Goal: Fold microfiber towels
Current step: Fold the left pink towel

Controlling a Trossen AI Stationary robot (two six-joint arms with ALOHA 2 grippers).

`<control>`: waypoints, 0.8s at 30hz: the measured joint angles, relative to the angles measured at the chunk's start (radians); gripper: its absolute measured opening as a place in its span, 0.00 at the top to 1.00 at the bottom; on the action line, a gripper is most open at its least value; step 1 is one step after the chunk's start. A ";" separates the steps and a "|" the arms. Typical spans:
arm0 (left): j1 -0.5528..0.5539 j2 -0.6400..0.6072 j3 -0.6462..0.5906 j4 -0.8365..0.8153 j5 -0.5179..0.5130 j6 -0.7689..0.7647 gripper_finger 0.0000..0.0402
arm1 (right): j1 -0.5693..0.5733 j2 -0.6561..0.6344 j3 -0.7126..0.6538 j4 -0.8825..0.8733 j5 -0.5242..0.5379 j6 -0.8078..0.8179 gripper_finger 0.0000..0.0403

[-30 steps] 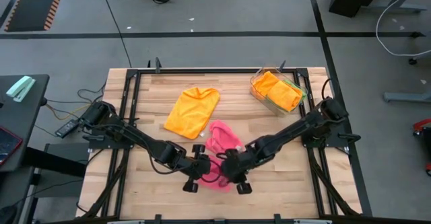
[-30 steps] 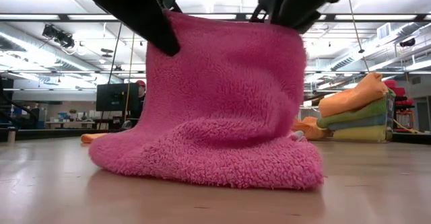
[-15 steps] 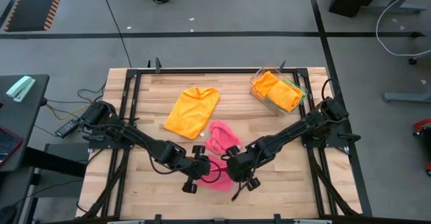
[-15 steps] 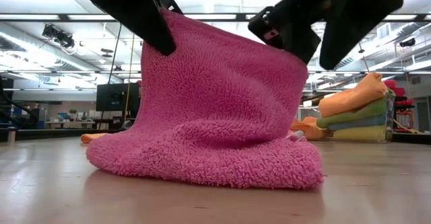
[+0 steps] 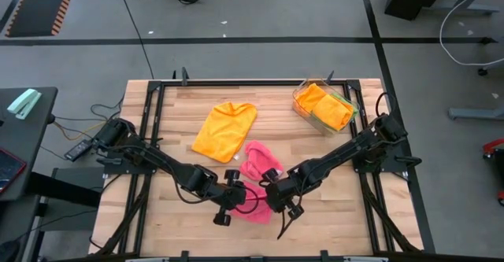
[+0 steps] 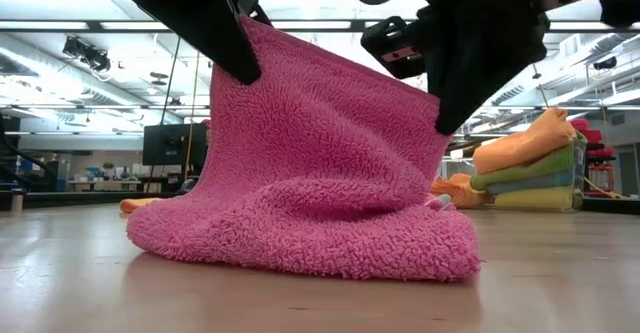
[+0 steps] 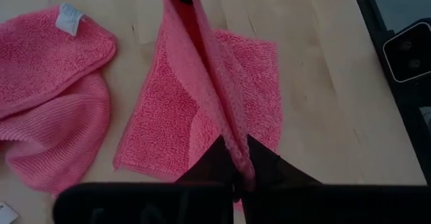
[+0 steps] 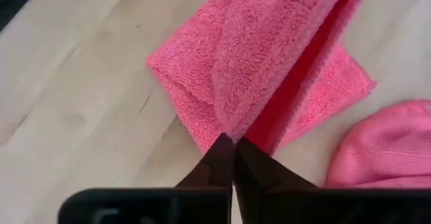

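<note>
Currently both hands pinch one pink towel (image 6: pixel 320 173) near the front edge of the tabletop (image 5: pixel 331 215). The left hand (image 7: pixel 236 158) is pressed together on one raised corner, and the right hand (image 8: pixel 232 150) is pressed together on the other, so the cloth hangs between them with its lower part bunched on the wood. Just behind it lies a second pink towel (image 5: pixel 260 161), crumpled and unfolded. An orange towel (image 5: pixel 224 130) lies spread nearer the back edge, also unfolded. Folded towels (image 5: pixel 324 105) already sit in the clear tray (image 5: pixel 301 107) at the back right corner. So I judge the task partly done, with three cloths left.
</note>
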 joint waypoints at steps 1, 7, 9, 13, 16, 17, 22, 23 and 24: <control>0.000 0.000 0.000 0.000 0.001 0.000 0.97 | 0.002 0.000 0.008 -0.012 -0.003 0.008 0.98; -0.010 -0.012 0.000 0.009 0.072 -0.025 0.96 | 0.031 0.000 0.135 -0.092 -0.107 0.121 0.99; -0.020 -0.026 0.000 0.010 0.101 -0.026 0.96 | 0.040 0.000 0.184 -0.095 -0.144 0.181 0.99; -0.036 -0.049 0.000 0.025 0.191 -0.032 0.98 | 0.076 0.000 0.249 -0.080 -0.161 0.267 0.99; -0.061 -0.055 0.001 0.033 0.229 -0.052 0.98 | 0.107 0.001 0.251 -0.014 -0.154 0.318 0.99; -0.071 -0.055 0.002 0.032 0.232 -0.053 0.96 | 0.115 0.008 0.250 0.006 -0.148 0.339 0.99; -0.127 -0.044 0.002 0.034 0.230 -0.058 0.95 | 0.151 0.064 0.250 0.096 -0.125 0.415 0.99; -0.134 -0.042 0.002 0.043 0.227 -0.066 0.96 | 0.156 0.083 0.250 0.113 -0.131 0.432 0.99; -0.142 -0.035 0.002 0.051 0.228 -0.078 0.97 | 0.162 0.101 0.250 0.139 -0.138 0.446 0.99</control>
